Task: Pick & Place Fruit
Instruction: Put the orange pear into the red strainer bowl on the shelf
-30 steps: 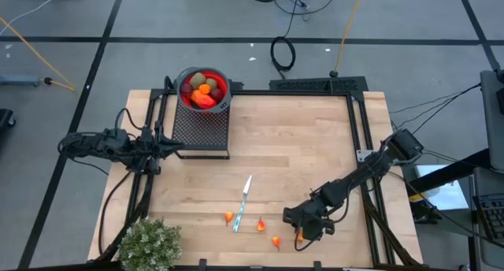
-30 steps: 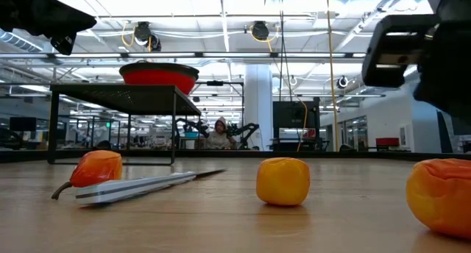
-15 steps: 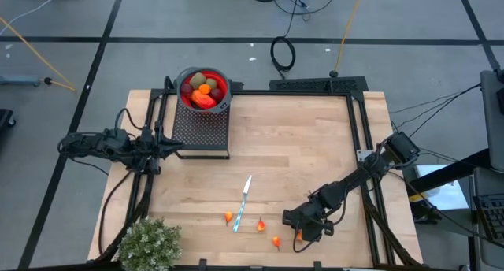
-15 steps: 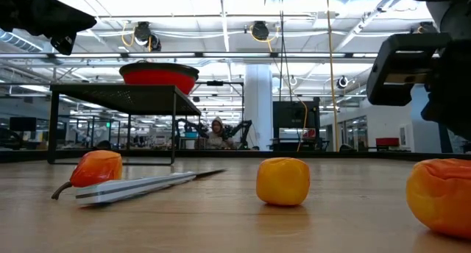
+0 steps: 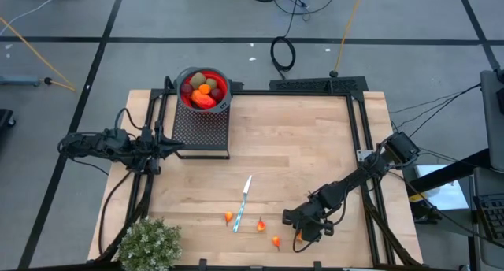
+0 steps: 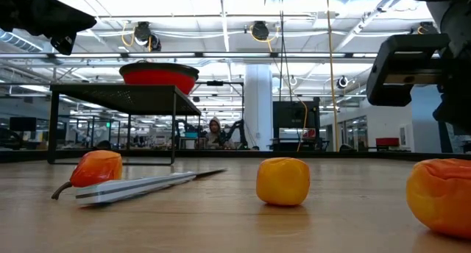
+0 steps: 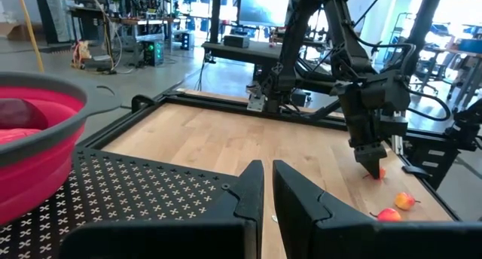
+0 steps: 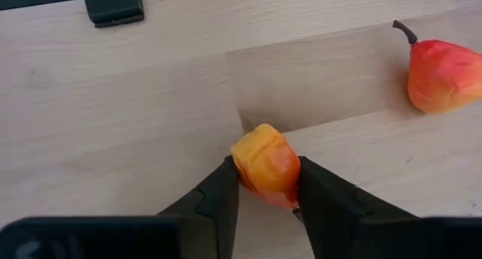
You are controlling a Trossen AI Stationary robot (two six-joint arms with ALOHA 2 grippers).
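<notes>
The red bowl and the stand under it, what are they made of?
The red bowl looks like soft, matte silicone or plastic with a grey rim; which one is unclear. The stand looks like black-painted metal: thin straight legs and a flat top perforated with small crosses.

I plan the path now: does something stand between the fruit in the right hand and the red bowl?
The bowl sits on a black mesh stand. A knife lies flat on the table between them. The right hand grips the orange fruit.

We look straight down overhead; level at tabletop; wrists forward, right close. We share table (image 5: pixel 299 145).
</notes>
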